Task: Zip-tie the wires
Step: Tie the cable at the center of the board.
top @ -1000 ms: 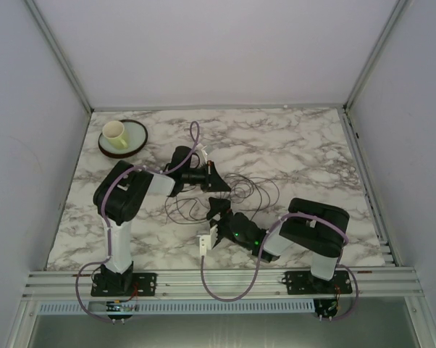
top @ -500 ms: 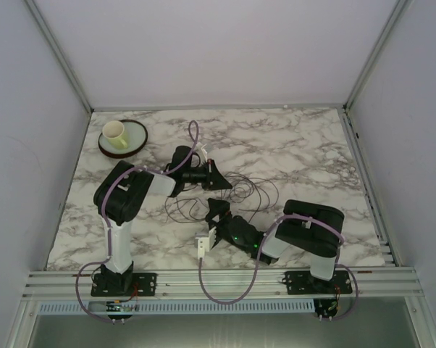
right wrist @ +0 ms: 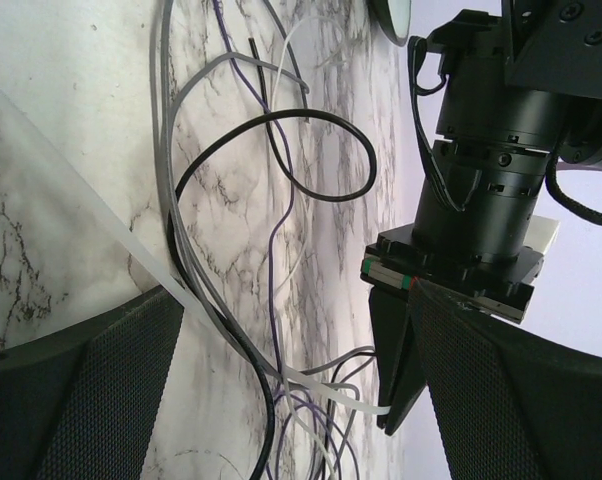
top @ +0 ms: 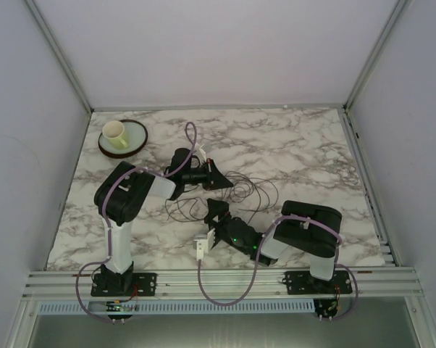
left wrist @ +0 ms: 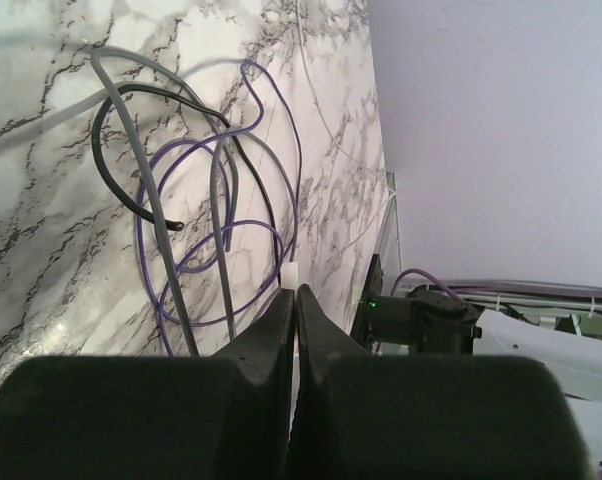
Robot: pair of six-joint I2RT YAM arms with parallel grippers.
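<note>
Presently left gripper (left wrist: 294,293) is pinched shut on the zip tie (right wrist: 156,278); right gripper (right wrist: 291,385) stands wide apart. Risk: springy wires (right wrist: 301,114) escape the unclosed tie.

The wires (left wrist: 224,240) run out of sight behind the left tool (left wrist: 294,292).

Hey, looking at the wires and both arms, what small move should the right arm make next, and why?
Probably ease the right claw forward and close it on the zip tie. That claw stands wide open, and the pale strip crosses the wires between its fingers, ungripped. The left claw is shut, seemingly pinching the strip's far end.
</note>
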